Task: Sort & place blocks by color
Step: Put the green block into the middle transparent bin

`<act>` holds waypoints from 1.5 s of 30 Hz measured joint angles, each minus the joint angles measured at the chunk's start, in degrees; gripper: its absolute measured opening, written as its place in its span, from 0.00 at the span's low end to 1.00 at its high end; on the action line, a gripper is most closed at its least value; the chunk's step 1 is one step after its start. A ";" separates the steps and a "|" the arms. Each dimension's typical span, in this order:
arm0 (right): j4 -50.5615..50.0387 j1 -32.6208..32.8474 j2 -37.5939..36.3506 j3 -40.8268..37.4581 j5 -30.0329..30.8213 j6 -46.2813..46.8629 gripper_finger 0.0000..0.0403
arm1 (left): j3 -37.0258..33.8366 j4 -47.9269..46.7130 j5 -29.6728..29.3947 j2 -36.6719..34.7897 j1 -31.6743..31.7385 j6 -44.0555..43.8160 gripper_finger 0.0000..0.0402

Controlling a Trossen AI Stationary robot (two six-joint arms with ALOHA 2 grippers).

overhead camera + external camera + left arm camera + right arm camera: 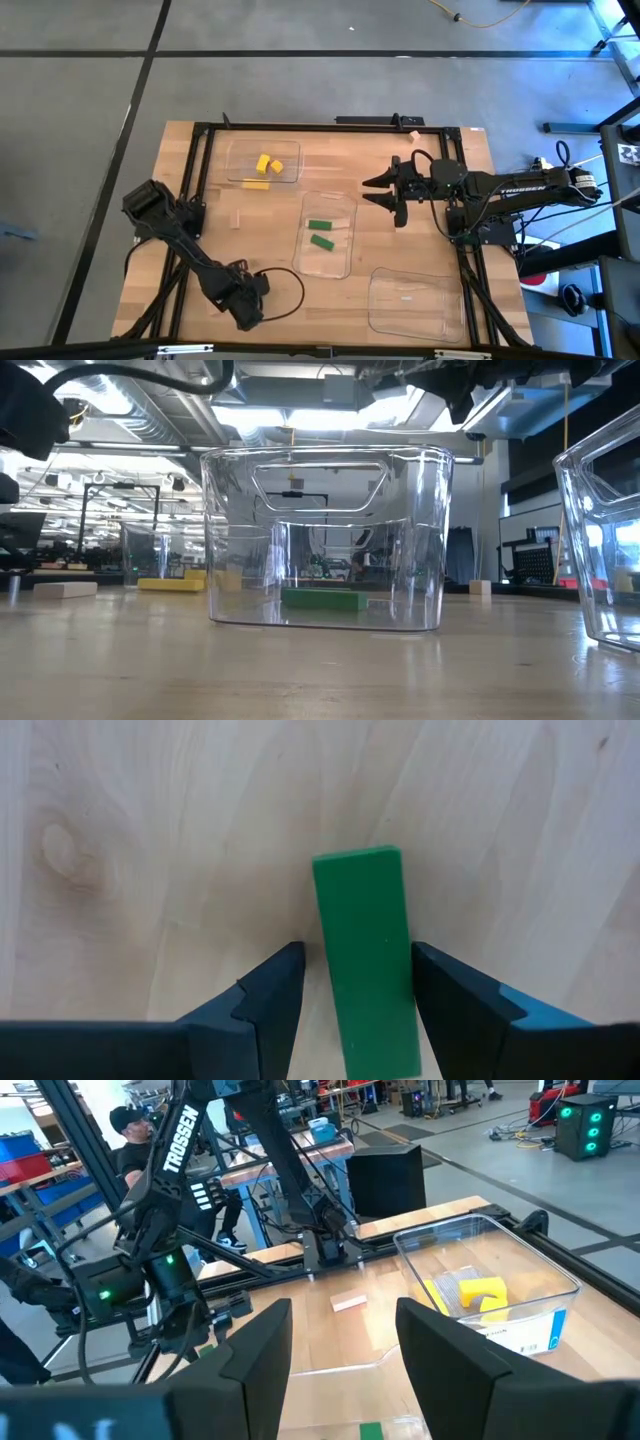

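My left gripper [355, 965] is open near the table's near left edge [245, 300], pointing down. Its fingers straddle a green oblong block [365, 950] that lies flat on the wood. The arm hides this block in the high view. Two more green blocks [320, 233] lie in the middle clear tray [345, 215], and yellow blocks [268, 164] lie in the far tray [240, 150]. Pale tan blocks lie loose on the table [237, 218] [414, 135]. My right gripper [385, 192] hangs open over the table's right half, above the table and holding nothing. My left gripper comes from above with its fingers across the green block's near end, one along each long side. A gap shows beside one finger [285, 980]. The other finger [440, 990] stands right at the block's edge [408, 970], and I cannot tell whether it touches.
A third clear tray [380, 300] sits at the near right, with a pale thing inside it. A black frame [300, 126] runs along the table's far and side edges. A person [130, 1130] sits in the room beyond the table. Bare wood lies around my left gripper.
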 joint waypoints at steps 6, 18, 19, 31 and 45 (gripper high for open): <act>0.00 0.00 0.00 0.00 0.10 0.02 0.46 | 0.13 -0.89 -0.36 1.52 0.51 -3.37 0.43; -0.41 0.02 0.00 0.00 0.08 0.00 0.46 | -0.45 -5.41 0.28 -4.77 4.30 3.28 0.22; -0.39 0.00 -0.02 0.00 0.08 0.00 0.46 | -0.43 -6.58 0.23 -6.47 5.06 4.94 0.22; -0.79 0.02 -0.02 0.00 0.08 0.02 0.46 | -3.75 -13.68 -13.44 -34.33 23.29 28.17 0.22; -0.70 0.02 0.11 0.00 0.06 0.24 0.46 | -23.21 52.17 9.14 -45.26 55.46 45.07 0.22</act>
